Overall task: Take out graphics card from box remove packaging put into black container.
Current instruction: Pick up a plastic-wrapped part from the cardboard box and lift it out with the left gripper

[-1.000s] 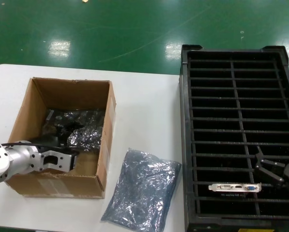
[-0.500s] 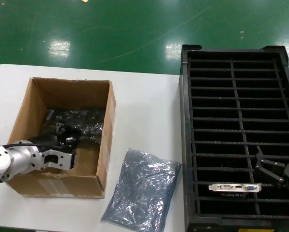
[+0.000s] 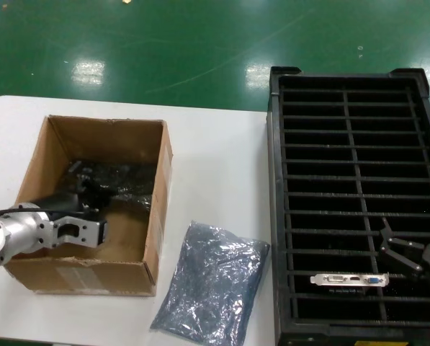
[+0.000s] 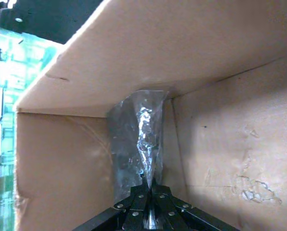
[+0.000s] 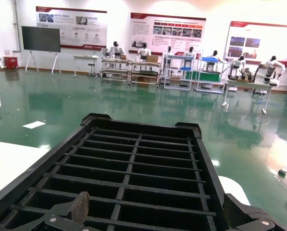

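In the head view the brown box (image 3: 160, 180) stands at the table's left with a shiny bagged graphics card (image 3: 121, 182) lying inside. My left gripper (image 3: 92, 202) reaches into the box and is shut on an edge of that packaging (image 4: 139, 144), pinched between the closed fingertips of the left gripper (image 4: 150, 185). An empty packaging bag (image 3: 211, 287) lies on the table to the right of the box. One bare graphics card (image 3: 348, 280) stands in a near slot of the black container (image 3: 276, 216). My right gripper (image 3: 405, 252) hovers open over the container (image 5: 133, 166), its fingers (image 5: 78, 208) wide apart.
The white table's (image 3: 215, 158) rounded edge borders green floor behind. The black container fills the right side, its slats forming two columns of slots. The box walls (image 4: 148, 53) close in tightly around the left gripper.
My left gripper has slid left and a little higher inside the box, drawing the bagged card with it; the crumpled shiny part now lies flatter. The right arm has not moved.
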`<state>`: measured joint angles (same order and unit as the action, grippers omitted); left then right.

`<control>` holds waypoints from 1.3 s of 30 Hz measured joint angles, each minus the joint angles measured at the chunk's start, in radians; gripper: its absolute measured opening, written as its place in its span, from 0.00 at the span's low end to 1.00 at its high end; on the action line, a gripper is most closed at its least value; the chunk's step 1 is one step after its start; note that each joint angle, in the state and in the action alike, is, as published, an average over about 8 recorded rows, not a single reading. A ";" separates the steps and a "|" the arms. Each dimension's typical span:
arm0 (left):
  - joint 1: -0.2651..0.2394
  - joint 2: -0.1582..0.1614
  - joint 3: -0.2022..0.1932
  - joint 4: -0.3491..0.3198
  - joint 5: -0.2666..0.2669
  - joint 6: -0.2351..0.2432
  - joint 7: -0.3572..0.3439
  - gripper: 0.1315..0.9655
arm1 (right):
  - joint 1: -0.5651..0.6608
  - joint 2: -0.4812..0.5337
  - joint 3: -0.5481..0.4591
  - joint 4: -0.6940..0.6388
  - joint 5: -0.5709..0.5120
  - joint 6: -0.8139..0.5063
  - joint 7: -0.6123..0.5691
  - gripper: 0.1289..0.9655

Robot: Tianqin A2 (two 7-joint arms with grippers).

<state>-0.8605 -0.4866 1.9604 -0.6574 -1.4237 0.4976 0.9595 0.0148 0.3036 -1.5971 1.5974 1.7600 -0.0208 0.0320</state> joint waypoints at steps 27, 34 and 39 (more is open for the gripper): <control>0.287 -0.188 -0.157 -0.606 -0.076 -0.103 -0.057 0.01 | 0.000 0.000 0.000 0.000 0.000 0.000 0.000 1.00; 0.458 -0.250 -0.250 -0.856 -0.092 -0.169 -0.131 0.01 | 0.000 0.000 0.000 0.000 0.000 0.000 0.000 1.00; 0.583 -0.273 -0.320 -1.002 -0.128 -0.192 -0.142 0.01 | 0.000 0.000 0.000 0.000 0.000 0.000 0.000 1.00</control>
<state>-0.2778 -0.7598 1.6408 -1.6594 -1.5518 0.3056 0.8173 0.0148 0.3036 -1.5971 1.5974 1.7600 -0.0208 0.0320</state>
